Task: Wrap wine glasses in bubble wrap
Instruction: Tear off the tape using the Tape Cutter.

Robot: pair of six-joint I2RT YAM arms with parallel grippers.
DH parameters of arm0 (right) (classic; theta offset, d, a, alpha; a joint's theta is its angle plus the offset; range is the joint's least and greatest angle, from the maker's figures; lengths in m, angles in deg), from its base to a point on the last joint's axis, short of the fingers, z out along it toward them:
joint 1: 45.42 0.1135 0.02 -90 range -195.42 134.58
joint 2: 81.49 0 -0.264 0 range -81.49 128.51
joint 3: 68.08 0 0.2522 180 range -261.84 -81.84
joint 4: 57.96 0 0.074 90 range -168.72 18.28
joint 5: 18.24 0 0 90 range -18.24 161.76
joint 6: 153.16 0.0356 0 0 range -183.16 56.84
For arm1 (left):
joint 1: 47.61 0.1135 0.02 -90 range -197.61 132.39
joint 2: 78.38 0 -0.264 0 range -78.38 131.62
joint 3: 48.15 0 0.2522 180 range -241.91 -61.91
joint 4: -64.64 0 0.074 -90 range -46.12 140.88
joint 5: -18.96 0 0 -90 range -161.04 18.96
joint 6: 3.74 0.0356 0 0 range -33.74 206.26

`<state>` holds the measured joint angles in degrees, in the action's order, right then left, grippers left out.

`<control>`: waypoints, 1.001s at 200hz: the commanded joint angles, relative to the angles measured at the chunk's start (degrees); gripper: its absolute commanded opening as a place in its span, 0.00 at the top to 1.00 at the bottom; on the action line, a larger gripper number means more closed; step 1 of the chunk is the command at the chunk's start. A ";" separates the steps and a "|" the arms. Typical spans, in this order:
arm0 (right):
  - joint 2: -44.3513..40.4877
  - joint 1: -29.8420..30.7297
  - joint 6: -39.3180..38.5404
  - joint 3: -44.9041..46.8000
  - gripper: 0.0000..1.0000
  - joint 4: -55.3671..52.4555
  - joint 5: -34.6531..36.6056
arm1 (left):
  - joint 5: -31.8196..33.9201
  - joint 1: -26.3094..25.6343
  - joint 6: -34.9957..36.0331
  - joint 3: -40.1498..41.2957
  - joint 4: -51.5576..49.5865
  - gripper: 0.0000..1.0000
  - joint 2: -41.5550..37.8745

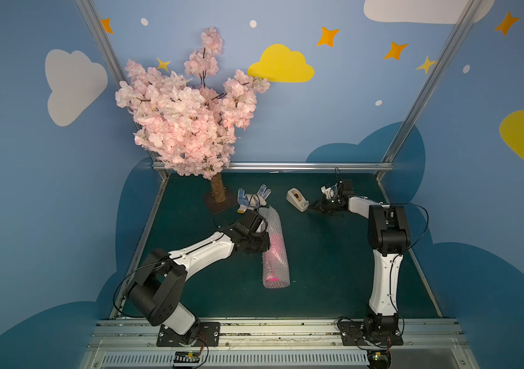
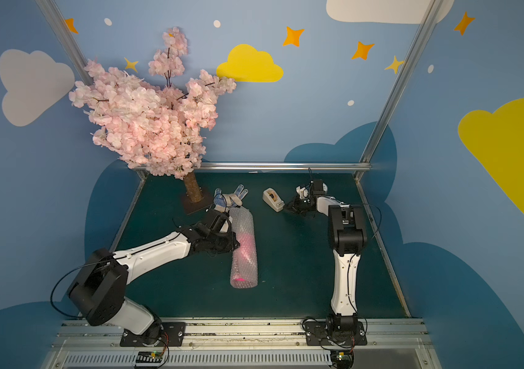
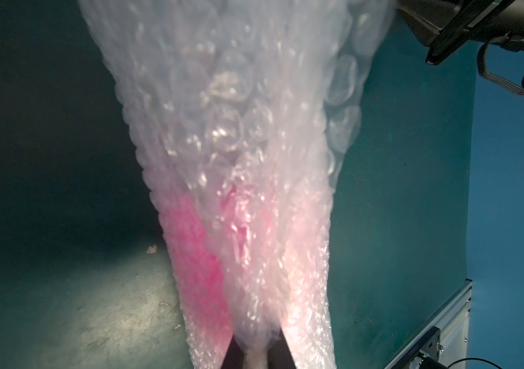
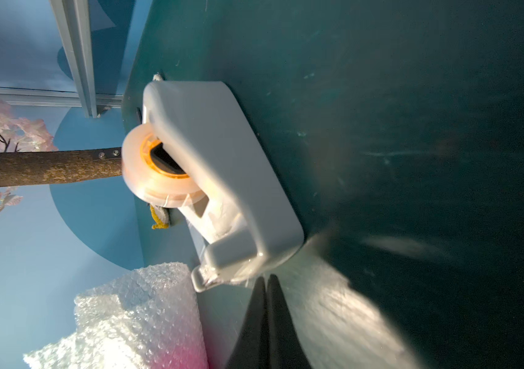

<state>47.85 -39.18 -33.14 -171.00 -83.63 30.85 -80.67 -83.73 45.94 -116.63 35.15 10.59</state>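
The bubble wrap (image 1: 276,255) lies in the middle of the dark green table (image 1: 334,274) as a rolled tube. Its long axis runs roughly 12 to 6 o'clock, and the near end is open toward 6. The magenta goblet (image 1: 274,246) is inside the tube. Its pink shows through the film from mid-length down to the near mouth, but which end is foot and which is bowl cannot be told.

The left gripper (image 3: 257,349) meets the tube from its 9 o'clock side at mid-length. Its jaws are almost closed, pinching a fold of the film between the fingertips (image 3: 281,345).

The right gripper (image 4: 267,287) has its jaws pressed fully together, and its tip is just beside the cutter end of the grey tape dispenser (image 1: 297,199). Whether any tape is caught between the jaws cannot be told. The dispenser stands at about 1 o'clock from the tube and holds a clear roll on an orange core. Any marking on it is too blurred to read.

A blue-dotted white glove (image 1: 252,198) lies at 11 o'clock, just beyond the tube's far end. The blossom tree (image 1: 187,121) stands in the table's 10 o'clock corner.

Bare table stretches from the tube's 3 o'clock side to the right arm, and along the 6 o'clock edge in front of the aluminium rail.
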 commanded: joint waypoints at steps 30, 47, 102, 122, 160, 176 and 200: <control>2.58 0.77 -3.72 -2.70 1.00 -11.53 8.42 | -0.30 0.09 0.32 0.93 -0.46 0.88 0.60; 2.80 0.90 -3.96 -3.05 1.00 -12.77 9.64 | -0.30 0.11 0.24 1.02 -0.27 0.88 0.72; 4.34 0.97 -4.30 -3.62 1.00 -14.03 10.95 | -0.30 0.17 0.21 1.11 -0.18 0.88 0.72; 5.03 1.40 -5.06 -5.29 1.00 -16.38 12.49 | -0.22 0.12 0.21 1.05 -0.15 0.88 0.73; 1.50 0.93 -4.45 -1.17 1.00 -12.50 10.74 | -0.38 0.14 0.41 0.97 -0.16 0.88 0.93; -0.91 0.55 -4.84 0.80 1.00 -12.16 10.14 | -0.61 0.14 0.50 0.92 -0.01 0.88 1.24; -5.58 0.00 -5.18 5.29 1.00 -10.08 5.09 | -0.92 0.02 0.46 0.87 0.41 0.88 1.64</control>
<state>46.43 -38.57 -37.12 -170.46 -91.58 37.98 -81.13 -83.73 45.96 -116.54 35.98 10.88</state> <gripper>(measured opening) 0.047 0.121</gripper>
